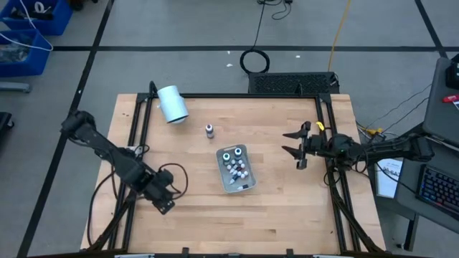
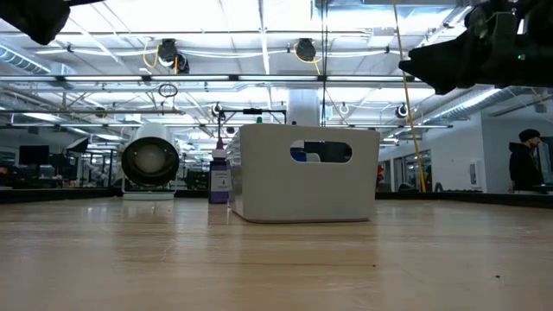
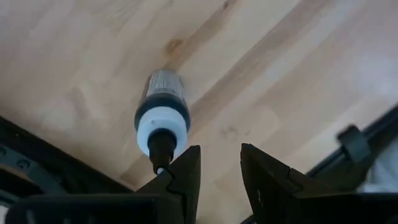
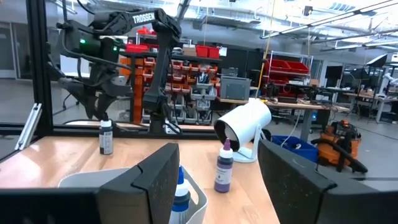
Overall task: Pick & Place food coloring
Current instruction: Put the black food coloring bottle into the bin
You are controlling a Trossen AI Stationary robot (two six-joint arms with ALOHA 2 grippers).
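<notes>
High view: the tray point(image 1: 244, 150) sits mid-table and already holds a cluster of food coloring bottles point(image 1: 237, 169), so I judge the job well along if the tray is the goal.
Left outside: two bottles, as far as I can see.
First stray: the purple-topped bottle point(image 1: 209, 130) stands upright on the bare table point(image 1: 287, 215), far of the tray and between it and the white cylinder point(image 1: 172, 104), apart from both.
Second stray: the dark bottle point(image 3: 161, 115) stands upright on the wood at the near left, under the left gripper point(image 3: 219, 155). The right wrist view shows it there too, well apart from the tray.
Left claw: fingers parted by a narrow gap with nothing between them. The dark bottle is just beside one finger, outside the gap; I cannot tell whether it touches.
Right claw: the right gripper point(image 1: 297, 147) hovers right of the tray with its fingers half open and holds nothing. It faces the tray and the purple-topped bottle across the table.
Low view: the tray hides its contents except a blue top showing through the handle cut-out. The purple-topped bottle stands just to its left.
Step in hand, my guess: the left claw is working on the dark bottle, but whether it is arriving or done, the pictures do not say.
Remaining: both strays must go into the tray.
</notes>
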